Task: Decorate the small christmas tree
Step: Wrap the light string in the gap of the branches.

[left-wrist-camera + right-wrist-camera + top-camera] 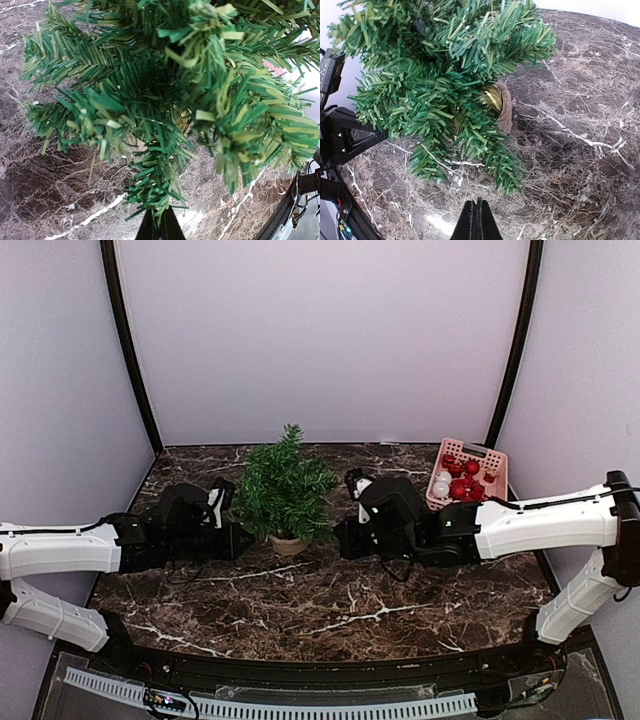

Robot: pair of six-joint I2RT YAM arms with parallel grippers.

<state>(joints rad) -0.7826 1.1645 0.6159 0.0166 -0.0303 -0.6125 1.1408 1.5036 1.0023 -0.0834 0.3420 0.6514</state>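
Arms low, flanking small christmas tree point(285, 485) | left hand point(160, 223) pressed together | right hand point(477, 220) likewise

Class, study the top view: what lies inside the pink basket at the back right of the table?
The pink basket holds red ornaments and a few white ornaments near its left side. They cover its floor, so anything beneath them is hidden.

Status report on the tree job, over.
Left gripper closed on a tree branch; right gripper shut, empty, flanking tree. Tree upright. Ornaments in basket, far right. Nothing blocking.
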